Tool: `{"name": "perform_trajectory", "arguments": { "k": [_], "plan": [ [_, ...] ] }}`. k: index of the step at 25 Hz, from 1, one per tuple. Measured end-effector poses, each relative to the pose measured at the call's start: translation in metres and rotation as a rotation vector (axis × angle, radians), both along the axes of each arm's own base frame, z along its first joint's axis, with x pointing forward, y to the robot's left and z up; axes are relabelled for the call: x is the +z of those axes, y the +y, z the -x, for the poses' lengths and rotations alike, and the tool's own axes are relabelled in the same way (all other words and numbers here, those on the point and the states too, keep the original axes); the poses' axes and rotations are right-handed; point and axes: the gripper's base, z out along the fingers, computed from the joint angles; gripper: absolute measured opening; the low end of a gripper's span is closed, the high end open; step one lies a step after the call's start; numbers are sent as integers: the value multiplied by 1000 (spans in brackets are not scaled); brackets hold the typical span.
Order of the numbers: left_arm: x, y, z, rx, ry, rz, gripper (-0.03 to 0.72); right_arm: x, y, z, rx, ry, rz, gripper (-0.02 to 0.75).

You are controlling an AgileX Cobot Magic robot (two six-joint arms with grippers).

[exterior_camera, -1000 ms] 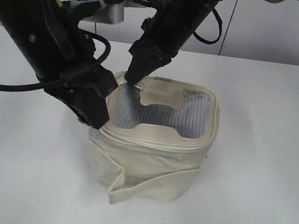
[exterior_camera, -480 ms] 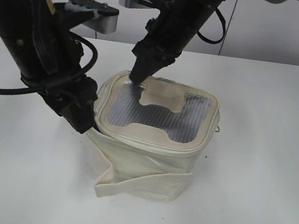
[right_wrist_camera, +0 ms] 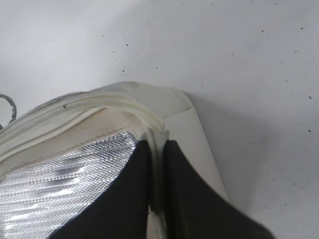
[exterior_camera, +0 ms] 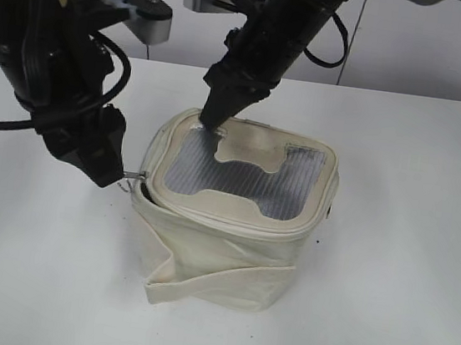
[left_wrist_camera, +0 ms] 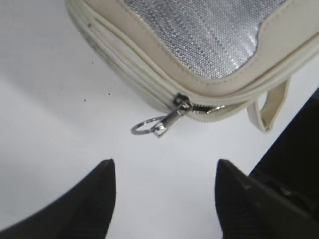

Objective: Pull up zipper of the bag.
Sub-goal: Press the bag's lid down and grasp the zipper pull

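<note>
Left hand (left_wrist_camera: 162,191) sits wide apart on my wrist feed, both dark fingers low in the frame with bare white bench (exterior_camera: 407,245) between them and nothing gripped. Just beyond the fingertips I see a silver slider (left_wrist_camera: 178,107) on the zipper (left_wrist_camera: 134,74), parked at a rounded corner of the bag (exterior_camera: 228,223), its pull and ring (left_wrist_camera: 144,127) hanging out over the bench, clear of both fingers. To one side of the slider the cream track looks closed; on the other side I can only see a short stretch. A thin cream loop (left_wrist_camera: 271,109) hangs from the rim near that corner. From the exterior camera, the left hand hovers just beside the bag's left top corner, with the ring poking out toward it. My right hand (exterior_camera: 214,120) comes down on the far left corner of the top panel, and its wrist feed shows the two fingers (right_wrist_camera: 124,199) pinched narrow on a raised cream seam at the rim. The bag stands upright at mid-bench, grey mesh window (exterior_camera: 239,173) facing up, and a loose cream band (exterior_camera: 217,280) sags around its lower body.
</note>
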Motion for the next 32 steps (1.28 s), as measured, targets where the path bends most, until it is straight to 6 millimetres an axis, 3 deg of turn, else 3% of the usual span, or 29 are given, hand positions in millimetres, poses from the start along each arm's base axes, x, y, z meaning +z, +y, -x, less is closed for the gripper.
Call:
{"name": "perform_trajectory", "arguments": {
  "k": [9,25,28,30,32],
  "plan": [
    [0,-1,-1,-240,-59,-25,486,0,0,0,1,0,0,50],
    [-29,-15,-11,-323,20,-19,490,0,0,0,0,0,0,50],
    [-37,-16,-13,-328,47,-44,417,0,0,0,0,0,0,50],
    [-38,-15,-14,-330,50,-51,300,0,0,0,0,0,0,50],
    [-38,-16,-14,-329,50,-47,139,0,0,0,0,-1,1,50]
  ]
}}
